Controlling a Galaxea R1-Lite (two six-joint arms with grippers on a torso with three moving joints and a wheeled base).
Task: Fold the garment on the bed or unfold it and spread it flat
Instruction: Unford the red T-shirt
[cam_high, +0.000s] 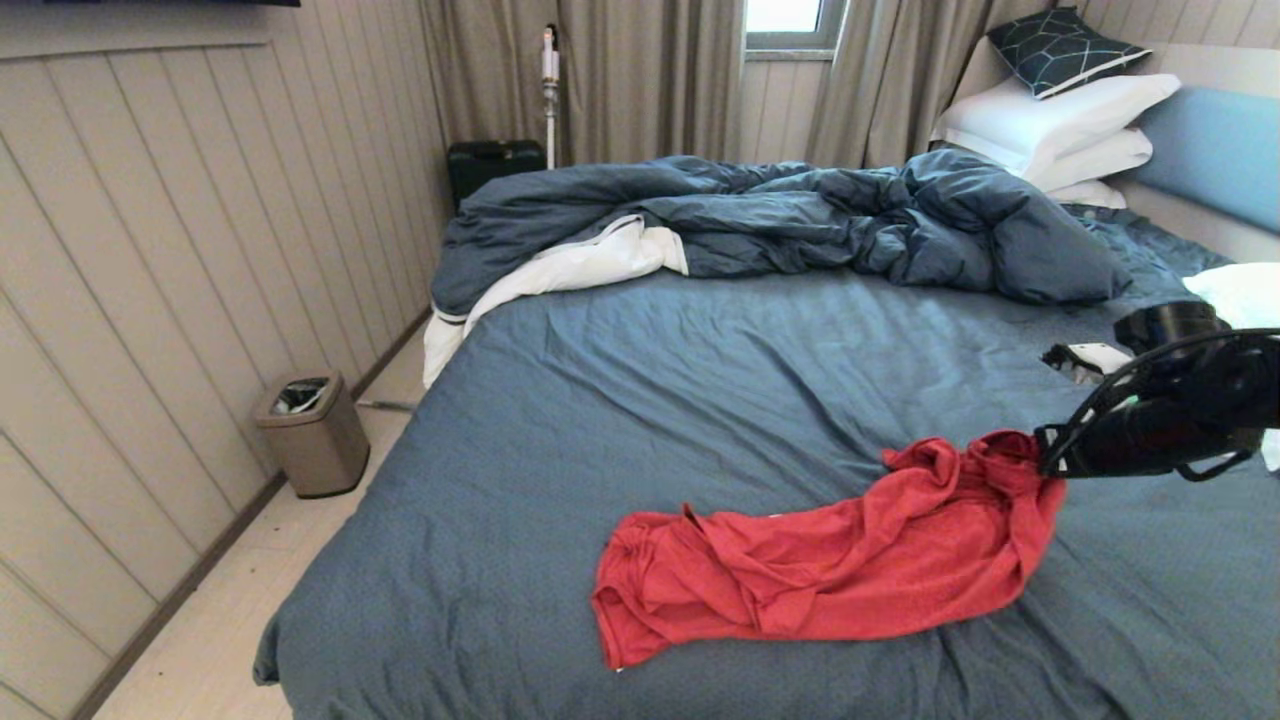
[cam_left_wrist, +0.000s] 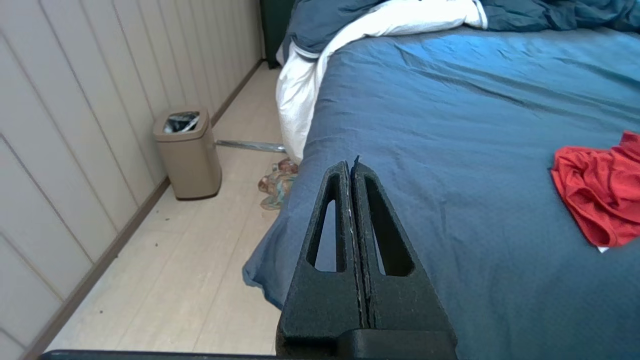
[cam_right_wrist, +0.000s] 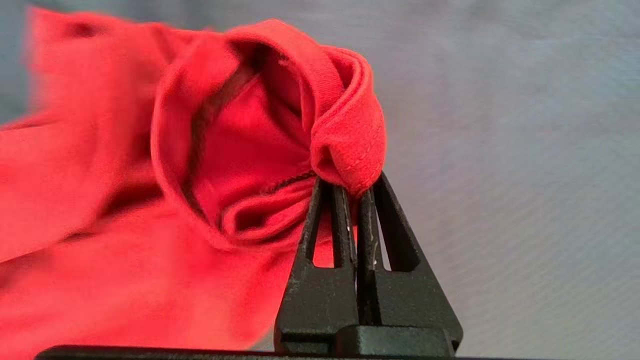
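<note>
A: What's the biggest thing here?

B: The bed (cam_high: 700, 400), a wide one with a slate-blue sheet that fills most of the head view. Along its far side lies a rumpled dark blue duvet (cam_high: 800, 220) with white lining showing at one end, and white pillows (cam_high: 1050, 125) are stacked by the light blue headboard (cam_high: 1215, 150).

A: And the T-shirt?

B: The red T-shirt (cam_high: 830, 560) lies crumpled in a long bunch on the near part of the sheet, running from the middle toward the robot's right. Its right end is lifted a little off the sheet.

A: Lifted by what?

B: The right gripper (cam_high: 1045, 465). In the right wrist view its fingers are pinched on a thick fold of the shirt's hem or collar band; I can't tell which. The cloth bulges out over the fingertips (cam_right_wrist: 372, 200).

A: The other arm?

B: The left gripper (cam_left_wrist: 352, 170) hangs over the bed's near left corner, well apart from the shirt. Its two fingers are pressed together with nothing between them.

A: Anything smaller around?

B: On the floor to the left, by the panelled wall, stands a tan bin (cam_high: 312, 432). Near it, against the side of the bed, lies a small patterned bundle of cloth (cam_left_wrist: 277, 185).
</note>
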